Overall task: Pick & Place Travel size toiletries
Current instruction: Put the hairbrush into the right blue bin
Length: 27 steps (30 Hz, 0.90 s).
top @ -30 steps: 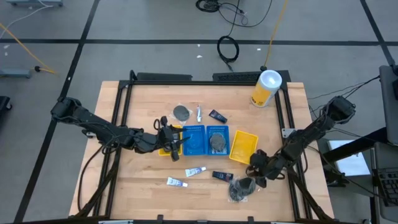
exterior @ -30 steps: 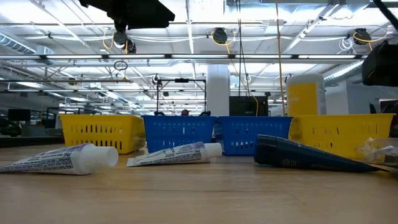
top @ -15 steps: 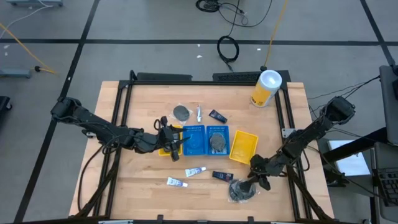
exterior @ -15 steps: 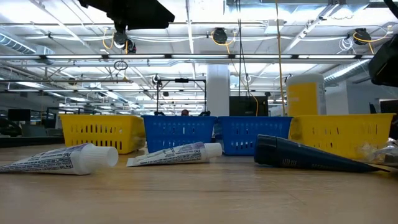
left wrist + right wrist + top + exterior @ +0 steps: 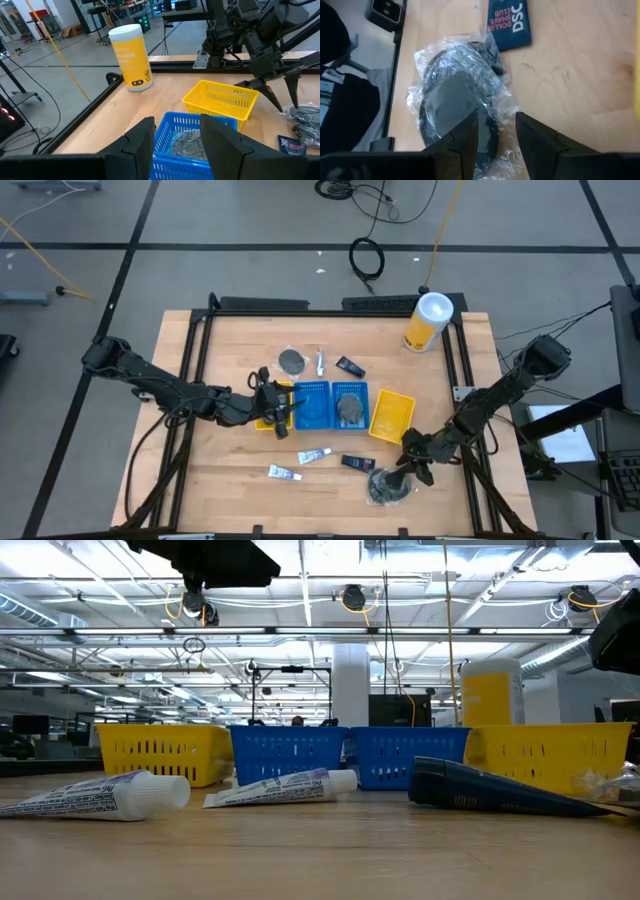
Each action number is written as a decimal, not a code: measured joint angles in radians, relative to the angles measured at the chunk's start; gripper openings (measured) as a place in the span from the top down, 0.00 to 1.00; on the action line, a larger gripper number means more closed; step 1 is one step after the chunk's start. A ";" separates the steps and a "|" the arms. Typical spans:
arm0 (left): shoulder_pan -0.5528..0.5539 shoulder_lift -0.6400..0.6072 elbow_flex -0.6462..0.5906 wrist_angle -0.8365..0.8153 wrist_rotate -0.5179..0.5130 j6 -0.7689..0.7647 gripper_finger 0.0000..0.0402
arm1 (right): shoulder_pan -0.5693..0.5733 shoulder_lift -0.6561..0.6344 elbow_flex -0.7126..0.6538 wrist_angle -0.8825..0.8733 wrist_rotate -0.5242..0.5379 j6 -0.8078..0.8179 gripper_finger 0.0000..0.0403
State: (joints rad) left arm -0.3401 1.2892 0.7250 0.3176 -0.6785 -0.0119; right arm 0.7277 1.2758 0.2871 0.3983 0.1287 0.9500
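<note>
My right gripper (image 5: 396, 475) is open and points down over a round grey-black bundle in clear plastic (image 5: 384, 489) near the table's near edge. In the right wrist view its fingers straddle that bundle (image 5: 452, 100). A navy packet (image 5: 357, 463) and two white tubes (image 5: 313, 456) (image 5: 283, 473) lie flat on the table beside it. Another bundle (image 5: 350, 409) lies in a blue bin. A third bundle (image 5: 291, 360), a small tube (image 5: 319, 362) and a navy packet (image 5: 349, 366) lie farther back. My left gripper (image 5: 281, 409) is open and hovers by the bins, holding nothing. My right gripper comes at the plastic-wrapped bundle (image 5: 495, 107) from above with its fingers (image 5: 295, 102) pointing down and spread over the wrap. I cannot tell whether the fingertips touch the plastic. The bundle lies flat on the table.
A row of bins crosses the table's middle: yellow (image 5: 262, 418), two blue (image 5: 313, 408) (image 5: 352, 390), yellow (image 5: 391, 416). A large yellow canister with a white lid (image 5: 428, 321) stands at the far right corner. Bare wood lies at the table's near left.
My right gripper has moved only slightly, staying at the plastic-wrapped bundle. The toiletries and bins lie where they were.
</note>
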 joint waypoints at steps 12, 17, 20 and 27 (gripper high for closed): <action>0.019 0.000 0.000 -0.007 0.000 -0.002 0.60 | 0.007 0.129 0.003 0.111 -0.036 -0.024 0.69; 0.030 0.000 0.000 -0.033 0.000 -0.023 0.60 | 0.008 0.226 0.034 0.078 -0.050 -0.060 0.71; 0.033 0.000 0.000 -0.039 0.000 -0.025 0.60 | 0.008 0.293 0.041 0.045 -0.078 -0.075 0.76; 0.032 0.000 0.000 -0.038 0.000 -0.026 0.60 | 0.010 0.341 0.043 0.048 -0.085 -0.075 0.98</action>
State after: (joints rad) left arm -0.3080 1.2892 0.7250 0.2796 -0.6783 -0.0376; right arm 0.7372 1.6167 0.3305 0.4467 0.0442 0.8747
